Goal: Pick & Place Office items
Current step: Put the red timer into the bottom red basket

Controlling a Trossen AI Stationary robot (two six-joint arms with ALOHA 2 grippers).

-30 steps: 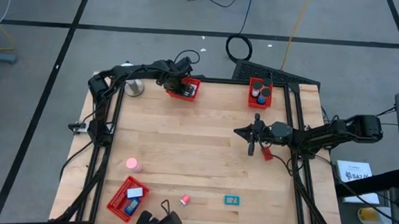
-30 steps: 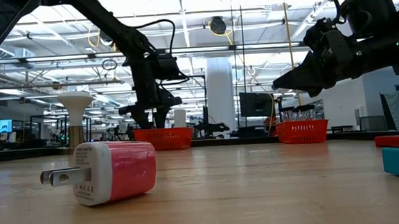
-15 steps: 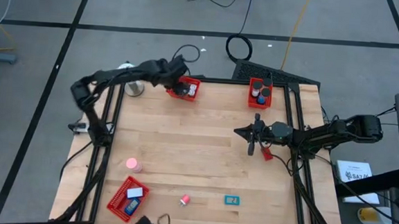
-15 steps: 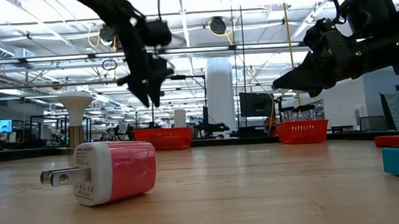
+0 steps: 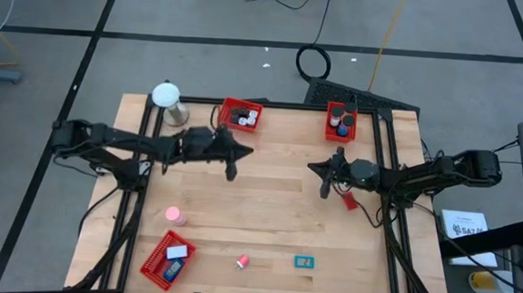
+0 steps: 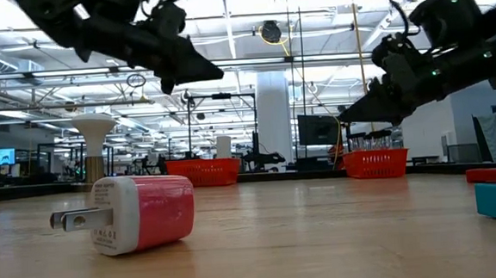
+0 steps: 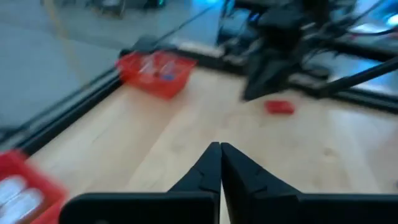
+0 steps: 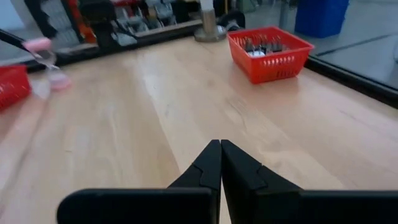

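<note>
Two grippers hang over the table, both pinched fully shut with nothing in them: the left gripper [image 5: 232, 172] just below the back-left tray [image 5: 241, 115], the right gripper [image 5: 324, 190] mid-right. Loose items lie near the front: a pink charger [image 5: 175, 216], a teal block [image 5: 303, 262], and a red piece [image 5: 350, 202] beside the right arm.

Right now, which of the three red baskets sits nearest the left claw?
The red basket at the table's far edge, just beyond the shut left claw; the others sit far right and near left.

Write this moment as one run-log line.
left gripper: shut, empty, above table | right gripper: shut, empty | pink item: loose on table
</note>
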